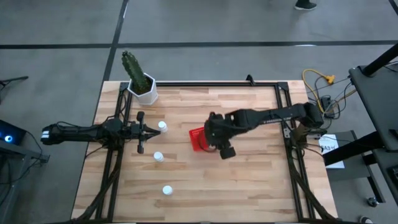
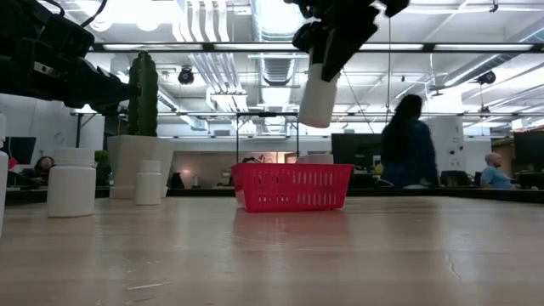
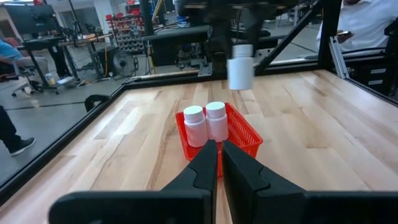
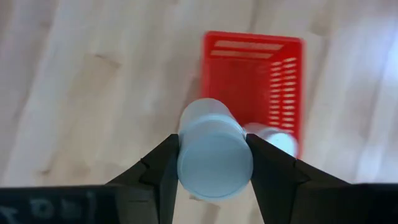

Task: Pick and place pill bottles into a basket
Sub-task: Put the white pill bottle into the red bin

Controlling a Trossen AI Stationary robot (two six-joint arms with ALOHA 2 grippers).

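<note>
The light is bright and even, and it comes from above. In the low view the ceiling lamps (image 2: 153, 10) at 12 o'clock are burnt out to white glare, and the person (image 2: 406, 140) at 3 o'clock looks like a dark silhouette against them. The table (image 2: 280, 255) shows only a pale sheen there, with soft weak shadows. In the right wrist view the basket (image 4: 252, 81) at 12 o'clock is blurred, and the held bottle (image 4: 214, 152) is soft too. In the left wrist view the hanging bottle (image 3: 240, 65) is smeared by motion.
</note>
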